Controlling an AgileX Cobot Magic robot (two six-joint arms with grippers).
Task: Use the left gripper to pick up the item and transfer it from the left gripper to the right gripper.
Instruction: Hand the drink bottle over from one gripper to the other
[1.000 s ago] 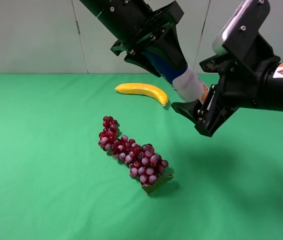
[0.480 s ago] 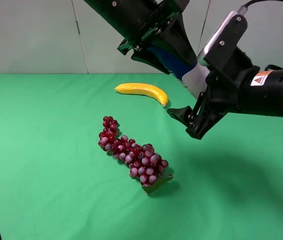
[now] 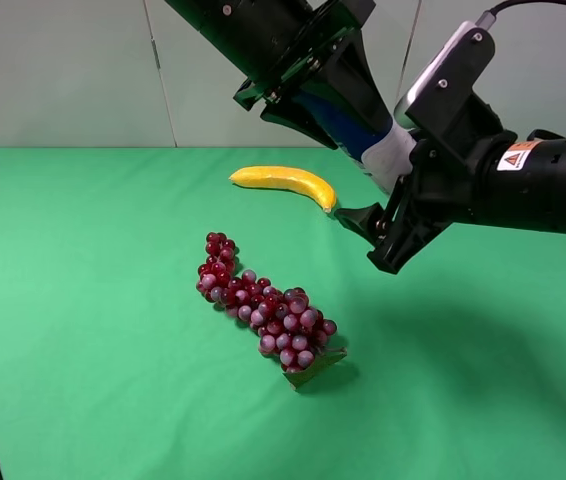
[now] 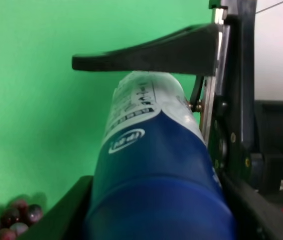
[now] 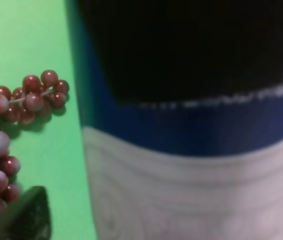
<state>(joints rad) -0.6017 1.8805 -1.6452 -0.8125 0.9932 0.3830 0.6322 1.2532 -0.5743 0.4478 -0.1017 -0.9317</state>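
The item (image 3: 388,155), a slim bottle with a dark blue upper part and a white lower body, hangs tilted in the air above the green table. My left gripper (image 3: 358,130) is shut on its blue part; one black finger (image 4: 146,52) lies along the bottle (image 4: 151,165) in the left wrist view. My right gripper (image 3: 375,172), on the arm with the orange-and-white sticker, has its jaws around the white end. Whether they press on it I cannot tell. In the right wrist view the bottle (image 5: 191,170) fills most of the picture, very close.
A yellow banana (image 3: 283,180) lies on the green cloth (image 3: 83,300) behind the arms. A red-purple grape bunch (image 3: 263,305) lies mid-table below the handover; the right wrist view shows the same grape bunch (image 5: 11,115). A pale wall stands at the back.
My right gripper came in to the left and took the bottle's white end between its jaws, and the jaws have narrowed. My left gripper lifted the bottle slightly, then held still.
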